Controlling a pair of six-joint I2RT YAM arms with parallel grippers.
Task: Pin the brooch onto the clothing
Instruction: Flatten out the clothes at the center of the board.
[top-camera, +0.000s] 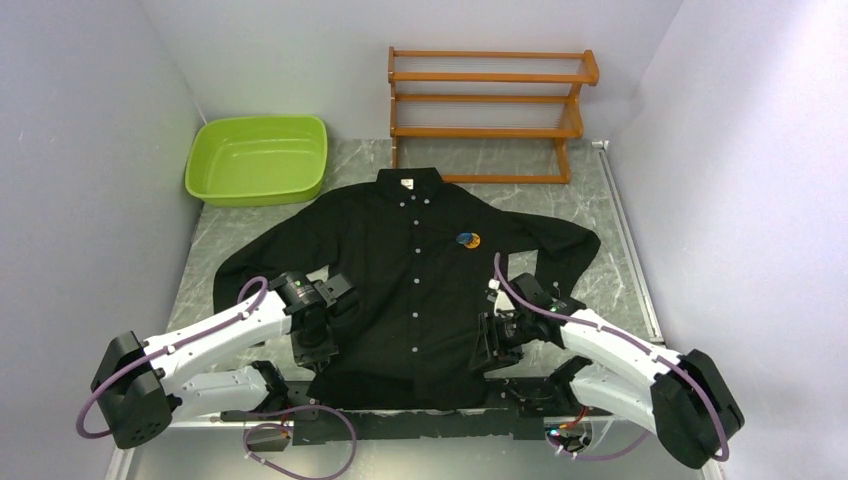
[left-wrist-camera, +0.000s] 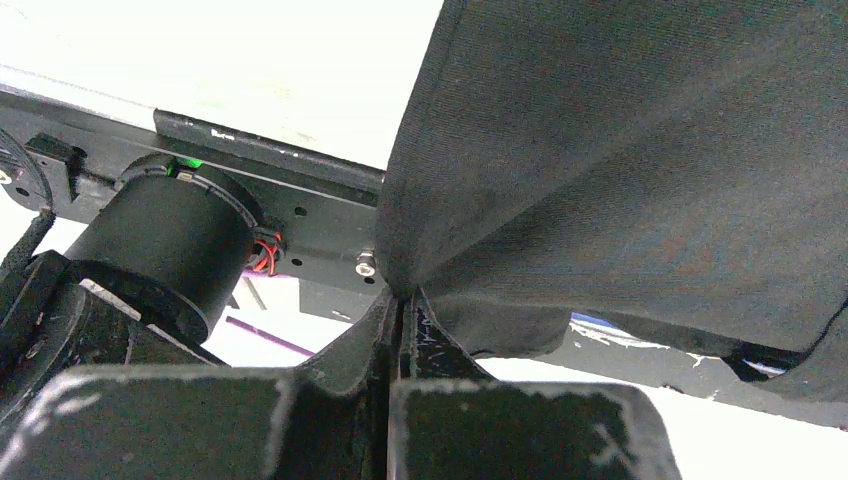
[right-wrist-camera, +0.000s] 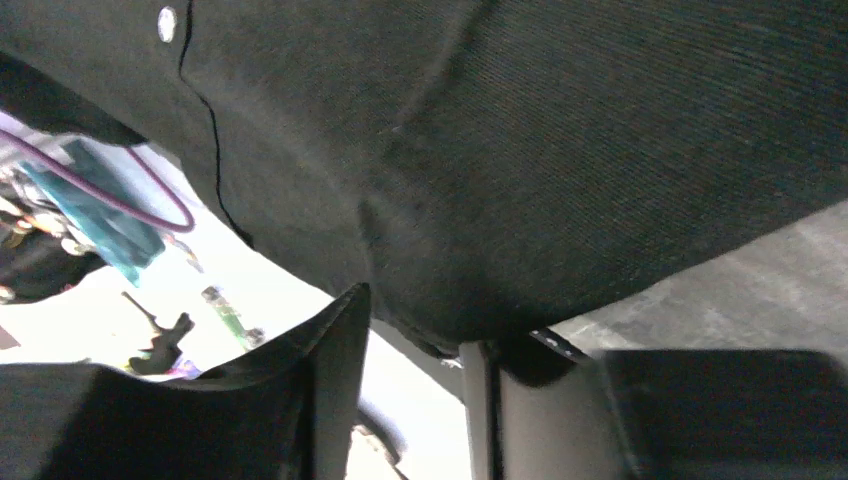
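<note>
Brooch (top-camera: 468, 240) sat on chest of clothing (top-camera: 400, 270), spread flat on counter (top-camera: 612, 215). Left gripper (left-wrist-camera: 401, 305) clamped the hem. Right gripper (right-wrist-camera: 415, 325) gaped at the hem, holding nothing. Pinning likely done; next, release the cloth.

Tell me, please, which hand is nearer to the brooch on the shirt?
Right. The right hand is at the near hem of the shirt, almost straight towards the robot from the brooch, and open; the left hand pinches that hem farther off to the left.
</note>
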